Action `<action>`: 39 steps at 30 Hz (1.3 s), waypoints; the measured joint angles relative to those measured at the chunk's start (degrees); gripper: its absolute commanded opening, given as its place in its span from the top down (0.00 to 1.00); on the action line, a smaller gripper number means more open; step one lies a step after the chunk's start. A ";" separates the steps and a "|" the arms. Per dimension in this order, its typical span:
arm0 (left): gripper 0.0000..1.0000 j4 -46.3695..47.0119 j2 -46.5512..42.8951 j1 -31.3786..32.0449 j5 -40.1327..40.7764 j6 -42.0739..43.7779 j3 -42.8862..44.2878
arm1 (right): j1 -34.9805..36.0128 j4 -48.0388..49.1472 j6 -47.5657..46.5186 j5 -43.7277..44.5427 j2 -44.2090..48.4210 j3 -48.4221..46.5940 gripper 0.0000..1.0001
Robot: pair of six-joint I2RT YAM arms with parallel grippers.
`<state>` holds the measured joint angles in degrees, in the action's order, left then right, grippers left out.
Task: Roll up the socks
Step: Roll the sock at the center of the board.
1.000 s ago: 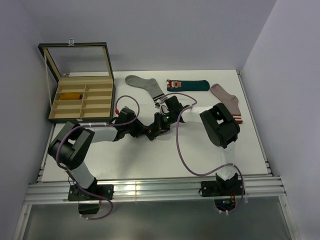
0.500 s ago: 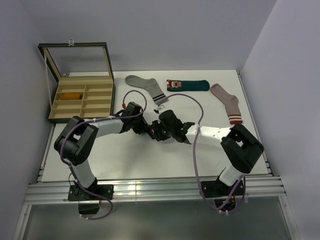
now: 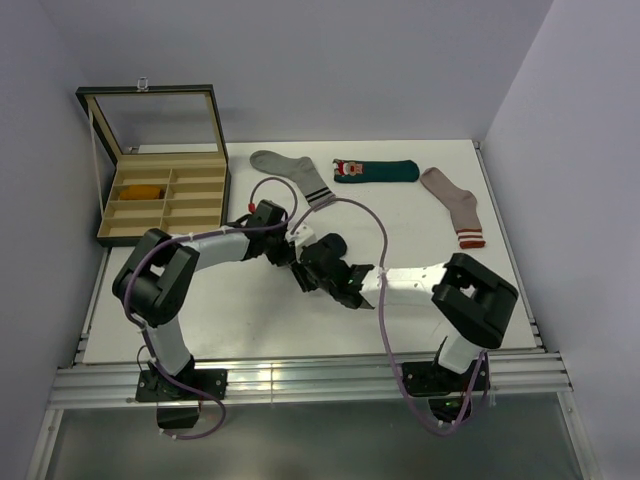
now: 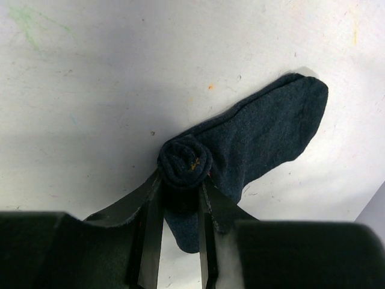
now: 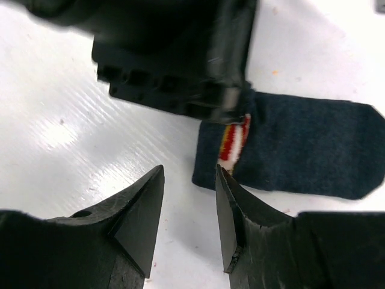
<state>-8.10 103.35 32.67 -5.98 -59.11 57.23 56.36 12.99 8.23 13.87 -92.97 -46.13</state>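
Note:
The navy sock [image 4: 264,135] lies on the white table, its cuff end wound into a tight roll [image 4: 184,161]. My left gripper [image 4: 180,180] is shut on that roll, one finger on each side. In the right wrist view the sock's flat part [image 5: 313,150] shows a red-white figure [image 5: 234,141] next to the left gripper's black body [image 5: 174,54]. My right gripper [image 5: 189,180] stands open just short of the sock's edge, with nothing between its fingers. From above, both grippers [image 3: 288,252] [image 3: 306,268] meet at mid-table and hide most of the navy sock. The dark teal sock [image 3: 378,171] lies flat at the back. A mustard roll [image 3: 142,191] sits in the box.
An open compartment box [image 3: 165,215] with a raised glass lid stands at the back left. A grey striped sock [image 3: 290,168] lies beside the teal one. A pinkish-beige sock [image 3: 455,205] lies at the back right. The arms' cables loop over the middle of the table [image 3: 250,310].
My right gripper has opened and lifted off the navy sock, its arm swinging down and to the right. The left gripper keeps its hold on the roll.

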 measured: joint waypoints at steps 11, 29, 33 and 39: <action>0.90 -1.68 1.27 -0.07 -0.92 2.10 2.08 | 3.54 1.46 -3.65 8.94 -7.06 -1.66 0.52; 0.90 -2.99 2.21 -0.17 -1.90 4.00 3.65 | 3.67 0.22 -4.96 11.52 -9.14 -4.39 0.49; 0.90 -3.30 2.34 -0.22 -2.03 4.33 3.93 | 3.67 0.17 -5.20 12.85 -11.34 -5.31 0.51; 0.90 -4.02 3.02 -0.31 -2.45 5.46 5.05 | 3.65 -1.27 -5.11 16.00 -13.75 -7.34 0.62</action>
<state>-12.12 106.37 32.36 -8.43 -53.65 62.28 60.01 11.73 3.11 29.87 -106.72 -53.47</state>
